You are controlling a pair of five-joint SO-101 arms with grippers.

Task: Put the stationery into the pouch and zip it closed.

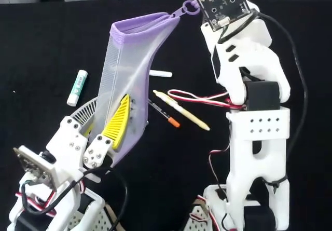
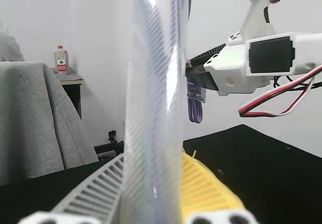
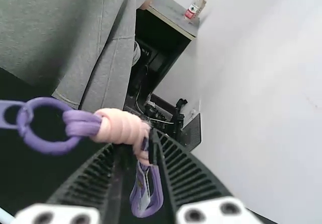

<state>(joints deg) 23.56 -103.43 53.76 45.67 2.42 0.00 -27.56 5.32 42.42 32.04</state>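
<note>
Holding the job up against the black table [image 1: 46, 44], the pictures suggest that little of it is done. The purple mesh pouch [image 1: 124, 70] is lifted off the cloth and stretched slantwise between the two arms, its mouth uppermost. Nothing can be made out inside its see-through wall.

The left gripper [image 1: 106, 111] has its grey and yellow fingers pressed together on the pouch's lower end. The right gripper [image 3: 150, 143] is closed, pinching the zip pull [image 3: 118, 126], a pink-wrapped tab with a purple ring [image 1: 190, 8] at the pouch's upper corner. Whether the zip is fully open cannot be told.

All the stationery lies on the table outside the pouch. A cream pen [image 1: 182, 110] and a dark pen with an orange cap [image 1: 165, 114] lie just beside each other, between the pouch and the right arm's base. A white and green glue stick [image 1: 77, 87] lies on the pouch's other side. A small white stick [image 1: 161, 73] lies partly behind the pouch.

Left to do, by this reading: every item must go in, and then the zip must be drawn shut.
</note>
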